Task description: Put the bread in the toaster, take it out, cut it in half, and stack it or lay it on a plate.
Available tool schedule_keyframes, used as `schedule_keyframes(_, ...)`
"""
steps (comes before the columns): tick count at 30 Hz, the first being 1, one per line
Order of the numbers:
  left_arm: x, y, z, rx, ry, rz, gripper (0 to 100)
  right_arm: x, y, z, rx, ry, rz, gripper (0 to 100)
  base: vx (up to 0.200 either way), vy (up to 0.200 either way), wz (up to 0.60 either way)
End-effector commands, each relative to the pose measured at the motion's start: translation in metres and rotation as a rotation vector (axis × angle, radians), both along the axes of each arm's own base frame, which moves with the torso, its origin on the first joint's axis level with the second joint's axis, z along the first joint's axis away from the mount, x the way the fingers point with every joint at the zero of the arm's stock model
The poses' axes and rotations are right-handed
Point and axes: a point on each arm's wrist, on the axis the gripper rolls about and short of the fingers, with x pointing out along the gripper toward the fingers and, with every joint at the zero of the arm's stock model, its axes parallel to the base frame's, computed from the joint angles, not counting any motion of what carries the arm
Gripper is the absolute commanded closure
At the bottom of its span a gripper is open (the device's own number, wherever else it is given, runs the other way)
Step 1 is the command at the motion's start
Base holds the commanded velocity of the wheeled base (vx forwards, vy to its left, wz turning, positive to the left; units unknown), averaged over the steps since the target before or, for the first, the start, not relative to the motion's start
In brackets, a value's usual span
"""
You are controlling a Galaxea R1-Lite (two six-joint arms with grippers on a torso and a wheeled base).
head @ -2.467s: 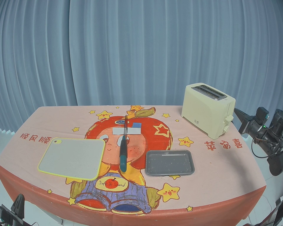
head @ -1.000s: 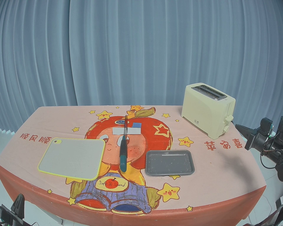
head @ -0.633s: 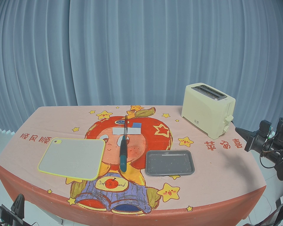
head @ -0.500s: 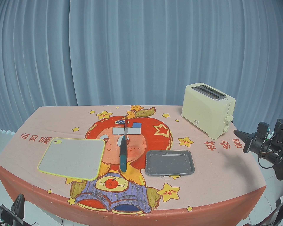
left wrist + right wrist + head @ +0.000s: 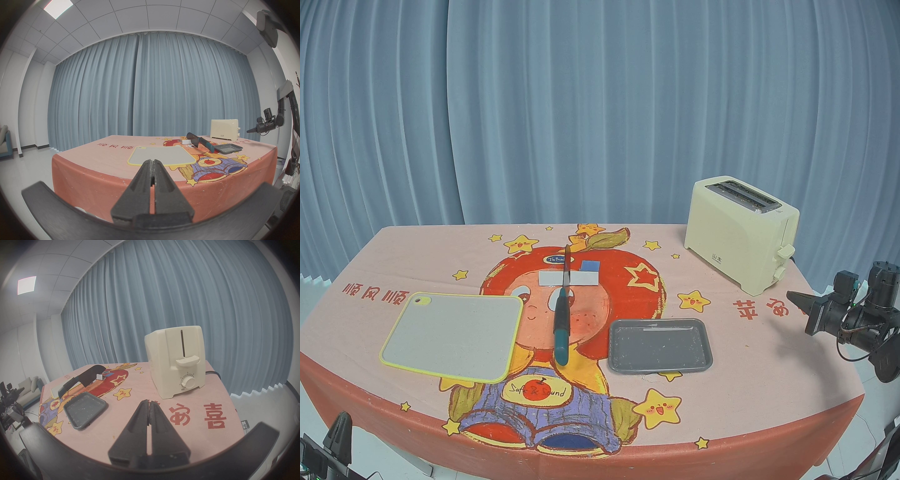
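- Black right gripper [image 5: 794,295]: I read its fingers as pressed together with nothing between them. It sits at the right edge of the tabletop, tips aimed at the toaster's lever end, not touching it.
- Left gripper [image 5: 153,167]: closed too, holding nothing, low off the near left corner of the tabletop.
- Toaster [image 5: 740,234]: cream, upright at the far right corner. The lever [image 5: 187,360] is at the bottom of its slot, with the dial [image 5: 187,382] under it. I can't tell if bread is in the slots.
- Plate [image 5: 660,365]: grey, rectangular, bare, right of centre toward the near edge.
- Knife [image 5: 561,312]: just left of the plate, teal handle toward the near edge, blade propped on a small white block [image 5: 581,277].
- Cutting board [image 5: 453,336]: pale with a yellow-green rim, flat near the near left corner, apart from the knife.
- Tablecloth [image 5: 775,375]: pink cartoon print covering the tabletop.
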Motion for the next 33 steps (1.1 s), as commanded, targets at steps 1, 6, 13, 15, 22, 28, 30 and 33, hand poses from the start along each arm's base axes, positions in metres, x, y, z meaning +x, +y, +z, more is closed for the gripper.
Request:
schedule_keyframes(1,0.000,0.000,-0.005,-0.002,0.002,0.000,100,0.004,-0.003,-0.006,0.000,0.018,-0.010,100,0.000,0.000,0.00)
schedule_keyframes(6,0.000,0.000,-0.005,-0.001,0.000,0.000,100,0.008,-0.005,-0.010,0.004,0.029,-0.014,100,0.000,0.000,0.00)
schedule_keyframes(13,0.000,0.000,-0.005,-0.001,0.000,0.000,100,0.010,-0.005,-0.009,0.008,0.025,-0.015,100,0.000,0.000,0.00)
schedule_keyframes(15,0.000,0.000,-0.005,0.000,0.002,0.000,100,0.011,-0.005,-0.010,0.006,0.024,-0.016,100,0.000,0.000,0.00)
schedule_keyframes(22,0.000,0.000,-0.005,0.000,0.000,0.000,100,0.013,-0.004,-0.007,0.005,0.010,-0.016,100,0.000,0.000,0.00)
schedule_keyframes(28,0.000,0.000,-0.005,0.000,0.000,0.000,100,0.014,-0.005,-0.005,0.005,-0.001,-0.019,100,0.000,0.000,0.00)
schedule_keyframes(30,0.000,0.000,-0.005,-0.002,0.000,0.001,100,0.014,-0.006,-0.004,0.005,-0.004,-0.022,100,0.000,0.000,0.00)
schedule_keyframes(33,0.000,0.000,-0.005,-0.002,0.002,0.001,100,0.016,-0.006,-0.002,0.005,-0.013,-0.024,100,0.000,0.000,0.00)
